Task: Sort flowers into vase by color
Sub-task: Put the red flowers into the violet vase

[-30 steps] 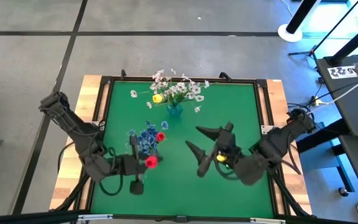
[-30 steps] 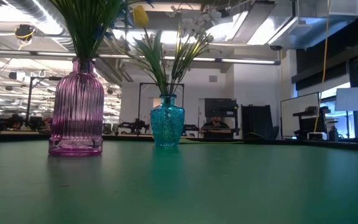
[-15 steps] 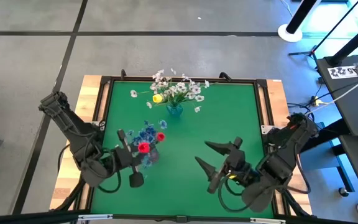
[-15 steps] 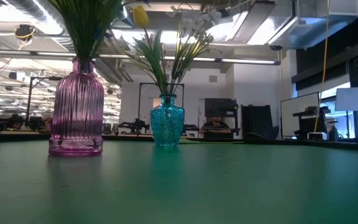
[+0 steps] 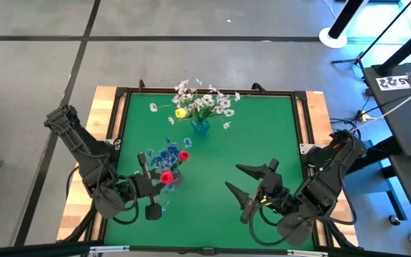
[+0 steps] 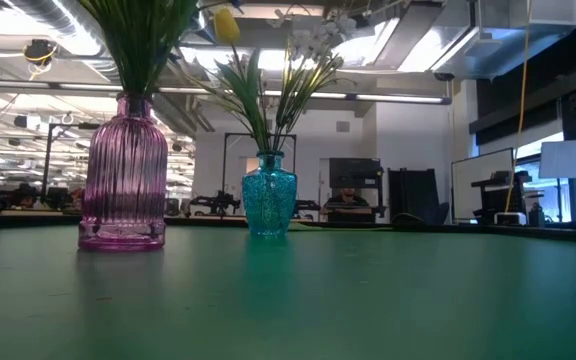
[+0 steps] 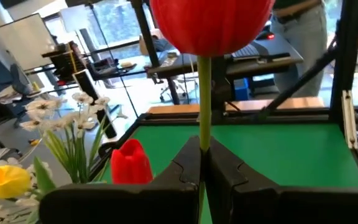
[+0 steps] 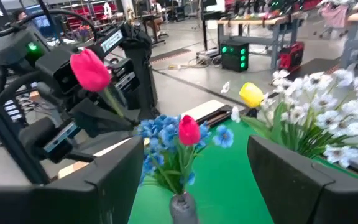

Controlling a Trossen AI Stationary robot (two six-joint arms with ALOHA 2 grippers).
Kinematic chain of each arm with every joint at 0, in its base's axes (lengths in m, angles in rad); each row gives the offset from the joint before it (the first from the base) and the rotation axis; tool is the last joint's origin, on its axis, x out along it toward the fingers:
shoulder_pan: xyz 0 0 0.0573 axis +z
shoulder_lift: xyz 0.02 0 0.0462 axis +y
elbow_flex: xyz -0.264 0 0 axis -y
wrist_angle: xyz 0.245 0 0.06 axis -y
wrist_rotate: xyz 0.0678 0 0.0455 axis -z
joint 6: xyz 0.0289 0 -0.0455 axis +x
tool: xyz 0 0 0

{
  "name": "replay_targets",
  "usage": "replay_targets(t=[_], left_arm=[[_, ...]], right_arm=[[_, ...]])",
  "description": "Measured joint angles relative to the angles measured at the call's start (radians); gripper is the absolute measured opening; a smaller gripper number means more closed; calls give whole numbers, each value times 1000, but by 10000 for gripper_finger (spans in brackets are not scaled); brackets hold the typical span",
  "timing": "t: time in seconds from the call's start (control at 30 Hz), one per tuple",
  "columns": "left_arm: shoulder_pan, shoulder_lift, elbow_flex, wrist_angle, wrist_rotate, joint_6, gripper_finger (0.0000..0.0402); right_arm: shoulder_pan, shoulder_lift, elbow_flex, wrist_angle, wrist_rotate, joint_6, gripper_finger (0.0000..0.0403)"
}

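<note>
The left end effector [image 5: 150,180] is closed on the thin green stem of a red tulip [image 5: 166,177], and it holds the bud up above the green desk [image 5: 220,157], just beside the purple vase [image 6: 123,175]. In the left wrist view the two fingers [image 7: 229,174] press together on the stem, with the red bud standing straight above them. I think the stem is gripped low and kept upright so that its end can go down into the narrow neck of the vase.

The purple vase already has the blue flowers [image 5: 166,155] and another red tulip [image 5: 184,155], so this vase seems to collect the blue and red ones. The teal vase [image 5: 200,126], farther back on the desk, holds the white flowers [image 5: 209,100] and one yellow tulip [image 5: 180,112]. This fits with sorting by color, and the red tulip in the grip probably belongs to the purple vase.

The right end effector [image 5: 252,187] is wide open and holds nothing. It hangs over the near right part of the desk, well apart from both vases, perhaps so that it does not disturb the left arm's work. No loose flowers are visible lying on the desk.
</note>
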Motion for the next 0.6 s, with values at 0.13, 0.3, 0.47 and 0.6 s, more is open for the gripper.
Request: replay_targets(t=[0.13,0.3,0.47,0.6], left_arm=[[24,-23,22,-21,78,-2,2],[46,-35,100,-211,124,-59,3],[72,-33,96,-353,183,-249,3],[79,-31,60,-366,190,-319,3]], right_arm=[[0,0,0,0,-27,21,287],[0,0,0,0,-37,23,287],[0,0,0,0,-37,23,287],[0,0,0,-1,-37,23,287]])
